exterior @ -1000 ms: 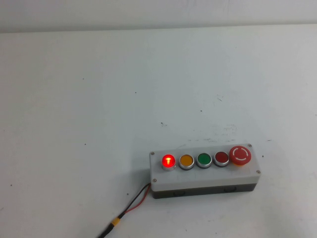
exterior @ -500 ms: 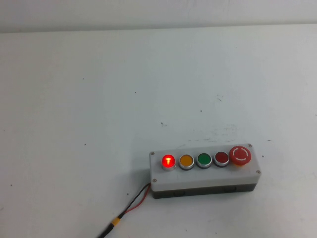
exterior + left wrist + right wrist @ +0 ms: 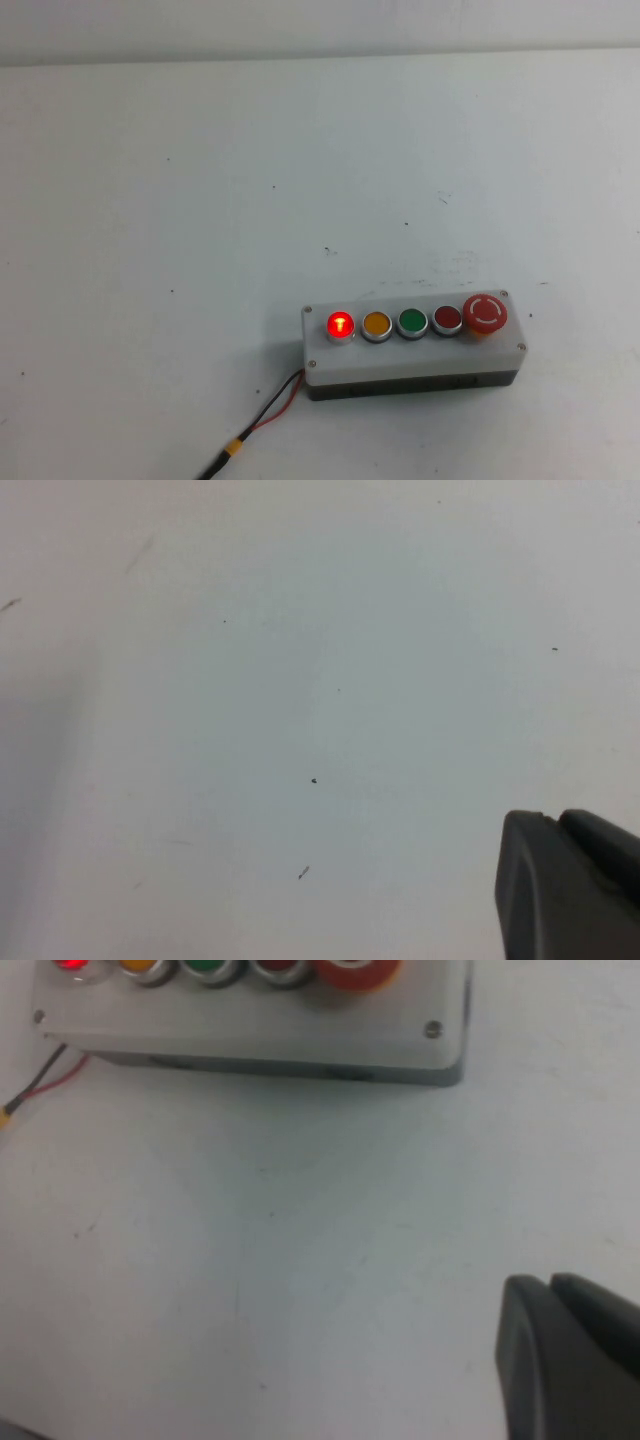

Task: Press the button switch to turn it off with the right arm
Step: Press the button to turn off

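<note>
Only a dark corner of the right gripper (image 3: 570, 1355) shows in its wrist view, so I cannot tell how it is set; it hovers over bare table (image 3: 200, 200) near the white box (image 3: 412, 352), on the box's front side. The left gripper (image 3: 570, 880) likewise shows one dark edge over blank table, apparently parked. The button switch (image 3: 340, 325) glows red at the left end of the row, not yet pressed, so the approach remains.

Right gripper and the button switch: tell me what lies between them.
In the right wrist view, only bare white table and the box's front edge separate the right gripper from the glowing button switch. Left gripper hangs over bare table.
</note>
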